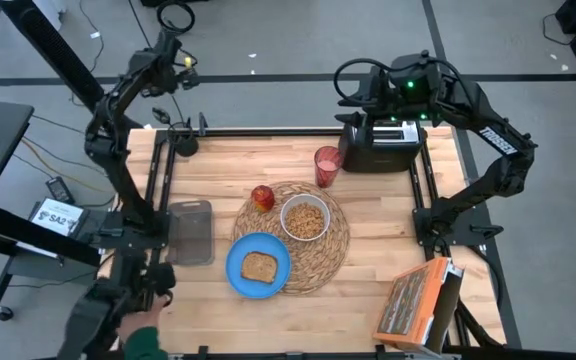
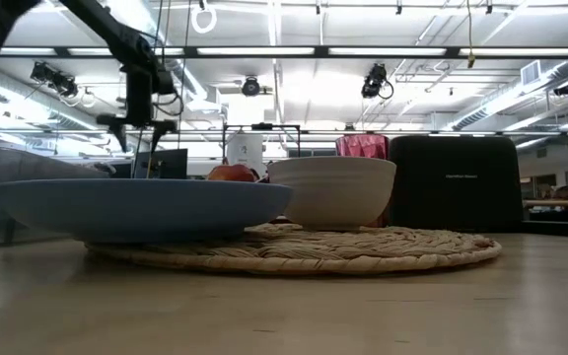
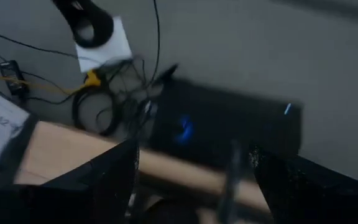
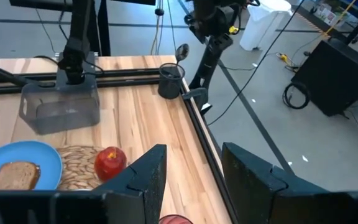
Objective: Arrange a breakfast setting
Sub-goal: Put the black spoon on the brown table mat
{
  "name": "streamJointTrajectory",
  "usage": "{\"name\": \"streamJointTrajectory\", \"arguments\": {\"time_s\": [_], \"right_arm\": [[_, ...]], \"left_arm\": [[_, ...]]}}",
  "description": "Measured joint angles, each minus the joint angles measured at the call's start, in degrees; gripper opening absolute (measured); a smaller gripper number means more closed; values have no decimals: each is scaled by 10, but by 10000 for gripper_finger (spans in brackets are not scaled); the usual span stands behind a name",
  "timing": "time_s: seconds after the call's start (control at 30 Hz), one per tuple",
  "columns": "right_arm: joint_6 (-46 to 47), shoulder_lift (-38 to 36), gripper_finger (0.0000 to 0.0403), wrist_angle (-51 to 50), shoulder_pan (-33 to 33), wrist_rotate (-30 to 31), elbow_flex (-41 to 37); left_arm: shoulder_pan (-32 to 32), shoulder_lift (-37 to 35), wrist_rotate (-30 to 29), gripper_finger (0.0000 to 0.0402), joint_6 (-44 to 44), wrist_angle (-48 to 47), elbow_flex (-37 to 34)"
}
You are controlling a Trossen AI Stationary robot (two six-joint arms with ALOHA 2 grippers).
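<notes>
The toast slice (image 1: 259, 267) lies flat on the blue round plate (image 1: 236, 279), no long axis discernible. Left pincer (image 1: 173, 62) hangs apart, empty; right pincer (image 4: 191, 171) apart.

Dark jointed arms, black cables, white lettering

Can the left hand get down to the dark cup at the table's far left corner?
Probably yes: the left hand hangs past the table's far edge, beyond that dark cup, fingers apart, nothing between them.
</notes>
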Motion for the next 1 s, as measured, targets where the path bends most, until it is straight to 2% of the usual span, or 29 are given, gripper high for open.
{"name": "streamJointTrajectory", "arguments": {"time_s": [0.07, 0.17, 0.3, 0.43, 0.6, 0.67, 0.77, 1.0], "right_arm": [[2, 2, 162, 0, 0, 0, 0], [3, 6, 162, 4, -3, 4, 0], [3, 14, 162, 18, -13, 8, -1], [2, 25, 162, 24, -19, 6, 0], [-6, 37, 162, 33, -28, 4, 0], [-6, 41, 162, 40, -32, 4, 0], [-6, 42, 162, 59, -37, 4, 0], [-6, 45, 162, 69, -51, 4, 0]], "left_arm": [[18, 26, 21, 306, 49, -56, 43], [41, 46, 15, 306, 80, -136, 88], [36, 50, -47, 306, 102, -152, 93], [28, 50, -61, 306, 168, -158, 93], [-1, 48, 0, 306, 281, -154, 93], [-24, 48, 6, 306, 295, -162, 93], [-58, 48, -1, 306, 224, -171, 93], [-152, 47, -163, 306, -87, -183, 93]]}}
